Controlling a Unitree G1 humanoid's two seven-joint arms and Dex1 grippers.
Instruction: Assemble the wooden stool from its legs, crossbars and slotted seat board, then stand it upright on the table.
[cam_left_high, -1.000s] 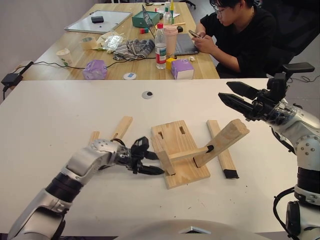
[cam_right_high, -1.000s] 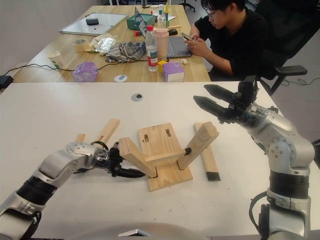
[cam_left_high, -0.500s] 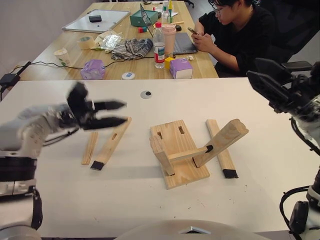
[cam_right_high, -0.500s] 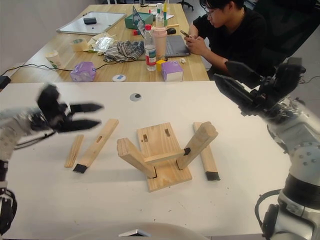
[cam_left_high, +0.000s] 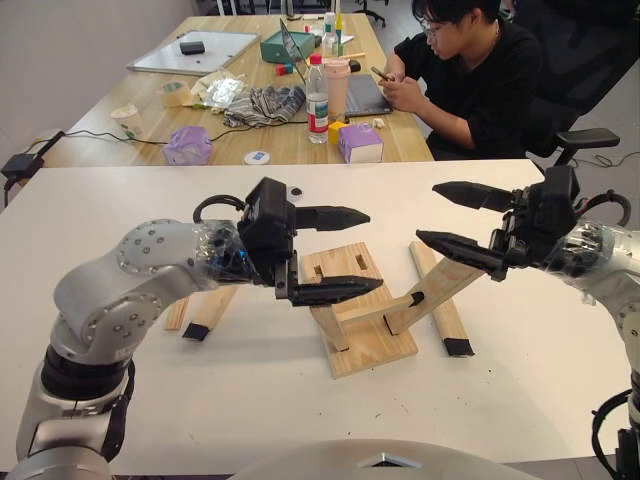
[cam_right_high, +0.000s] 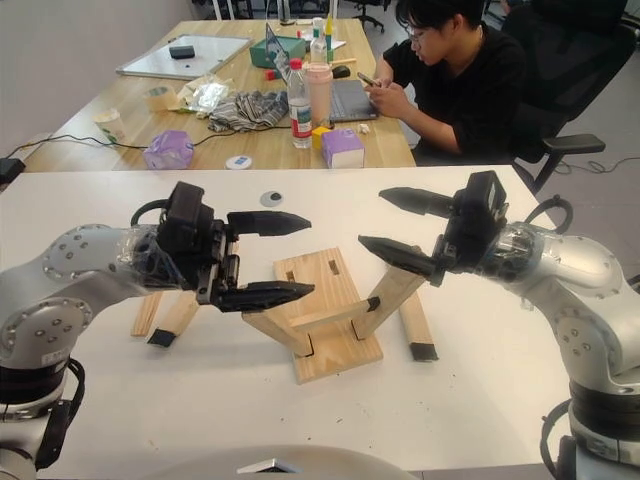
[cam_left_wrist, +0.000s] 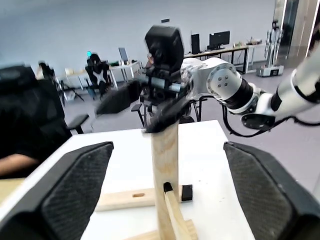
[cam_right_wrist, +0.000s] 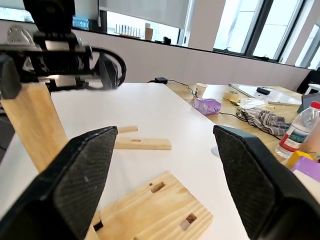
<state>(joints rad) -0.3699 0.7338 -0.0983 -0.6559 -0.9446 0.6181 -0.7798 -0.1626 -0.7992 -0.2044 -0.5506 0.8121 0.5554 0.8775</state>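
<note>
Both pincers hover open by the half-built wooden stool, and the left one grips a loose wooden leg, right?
Not quite: the left pincer grips nothing. The left eye view shows it open and empty; the loose wooden legs lie on the white table. The right pincer is open, by the half-built pale wooden stool.

White table (cam_left_high: 300, 400) near; cluttered wooden table (cam_left_high: 225, 140) beyond it; grey wall (cam_left_high: 60, 50) far left; black office chair (cam_left_high: 588, 138) far right; tall windows (cam_right_wrist: 250, 25), daylight.
</note>
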